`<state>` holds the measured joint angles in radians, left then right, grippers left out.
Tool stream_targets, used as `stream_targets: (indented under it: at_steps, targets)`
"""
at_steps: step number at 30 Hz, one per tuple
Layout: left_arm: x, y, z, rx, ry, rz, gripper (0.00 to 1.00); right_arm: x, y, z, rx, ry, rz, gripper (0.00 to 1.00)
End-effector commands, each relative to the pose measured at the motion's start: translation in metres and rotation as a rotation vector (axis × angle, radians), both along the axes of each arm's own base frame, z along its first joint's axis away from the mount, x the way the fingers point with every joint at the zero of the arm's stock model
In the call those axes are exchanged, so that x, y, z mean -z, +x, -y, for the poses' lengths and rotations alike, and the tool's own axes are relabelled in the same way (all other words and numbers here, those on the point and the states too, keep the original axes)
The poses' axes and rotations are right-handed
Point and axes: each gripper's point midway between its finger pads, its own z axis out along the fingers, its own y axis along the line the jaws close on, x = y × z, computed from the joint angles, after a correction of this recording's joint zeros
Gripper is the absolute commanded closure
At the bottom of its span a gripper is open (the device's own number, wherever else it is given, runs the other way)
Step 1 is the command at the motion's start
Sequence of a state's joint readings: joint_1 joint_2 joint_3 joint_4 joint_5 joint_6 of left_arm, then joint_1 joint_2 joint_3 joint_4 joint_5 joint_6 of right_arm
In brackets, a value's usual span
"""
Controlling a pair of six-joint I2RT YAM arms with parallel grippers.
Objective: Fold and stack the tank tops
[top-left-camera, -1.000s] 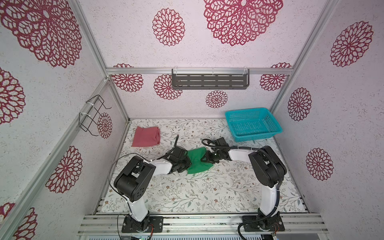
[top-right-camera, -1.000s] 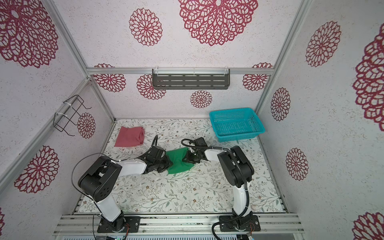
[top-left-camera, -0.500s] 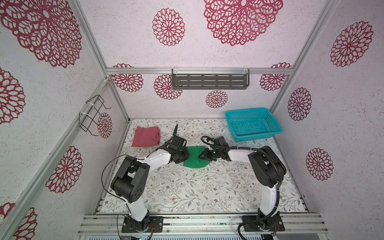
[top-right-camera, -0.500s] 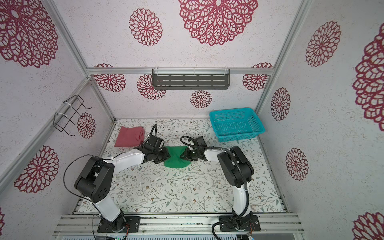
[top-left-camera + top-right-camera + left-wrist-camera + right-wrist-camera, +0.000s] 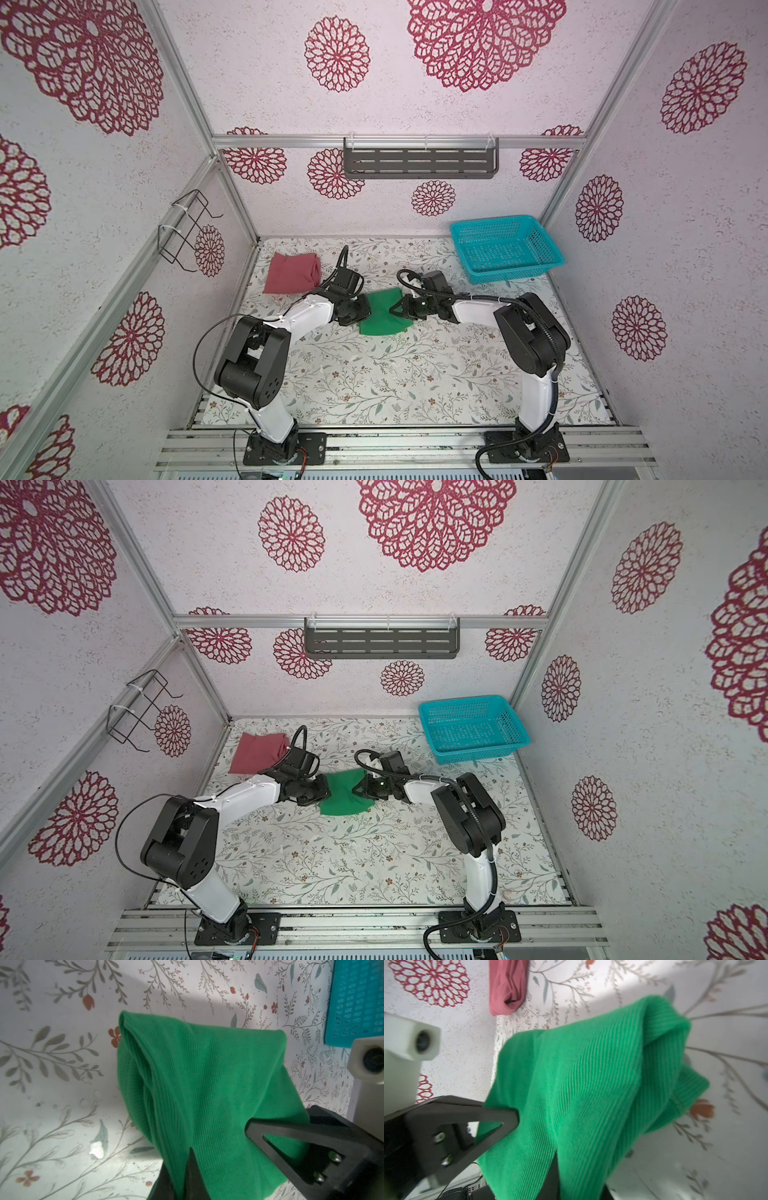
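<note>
The green tank top (image 5: 382, 318) (image 5: 345, 800) is bunched at mid-table between both arms. My left gripper (image 5: 365, 309) (image 5: 326, 789) is shut on its left edge, and in the left wrist view the ribbed green cloth (image 5: 207, 1076) hangs from my left gripper (image 5: 180, 1180). My right gripper (image 5: 395, 309) (image 5: 356, 789) is shut on the right edge, and the same cloth (image 5: 591, 1076) drapes from my right gripper (image 5: 577, 1186). The pink-red tank top (image 5: 293, 274) (image 5: 259, 753) (image 5: 507, 987) lies folded at the back left, apart from both grippers.
A turquoise mesh basket (image 5: 515, 272) (image 5: 478, 750) (image 5: 357, 1001) stands at the back right. A dark shelf (image 5: 419, 162) hangs on the back wall and a wire rack (image 5: 187, 232) on the left wall. Floral table surface (image 5: 395, 374) stretches toward the front.
Both grippers have carried the held edges of the green tank top toward the back of the table. The left arm has stretched out further. The cloth's held edges are now lifted off the table.
</note>
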<state>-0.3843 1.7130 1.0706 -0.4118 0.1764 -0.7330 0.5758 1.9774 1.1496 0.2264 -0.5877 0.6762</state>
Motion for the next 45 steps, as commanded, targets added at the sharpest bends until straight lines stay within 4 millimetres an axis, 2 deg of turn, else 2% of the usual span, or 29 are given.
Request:
stream_targets:
  at_steps: [1, 10, 17, 20, 28, 34, 39, 41, 45]
  targets:
    - [-0.014, 0.010, -0.026, 0.019, 0.057, 0.031, 1.00, -0.035, 0.022, -0.026, -0.001, 0.115, 0.137, 1.00]
    - [-0.037, 0.051, -0.073, 0.066, 0.222, 0.075, 1.00, -0.053, 0.053, -0.074, 0.062, 0.350, 0.281, 1.00]
    - [-0.035, 0.086, -0.113, 0.058, 0.328, 0.053, 1.00, -0.061, 0.094, -0.119, 0.087, 0.530, 0.360, 1.00]
    - [-0.036, 0.098, -0.134, 0.031, 0.356, 0.052, 1.00, -0.057, 0.110, -0.144, 0.090, 0.580, 0.382, 1.00]
    - [-0.053, 0.116, -0.184, -0.057, 0.422, 0.101, 1.00, -0.044, 0.131, -0.210, 0.119, 0.647, 0.428, 1.00]
    - [-0.074, 0.125, -0.219, -0.121, 0.503, 0.132, 1.00, -0.035, 0.141, -0.222, 0.242, 0.578, 0.497, 1.00]
    - [-0.077, 0.131, -0.238, -0.144, 0.550, 0.141, 1.00, -0.029, 0.138, -0.228, 0.274, 0.533, 0.522, 1.00]
    - [-0.060, 0.133, -0.243, -0.138, 0.554, 0.106, 1.00, -0.027, 0.138, -0.228, 0.283, 0.534, 0.518, 0.99]
    - [-0.047, 0.135, -0.248, -0.133, 0.571, 0.092, 1.00, -0.026, 0.138, -0.228, 0.289, 0.531, 0.520, 0.88]
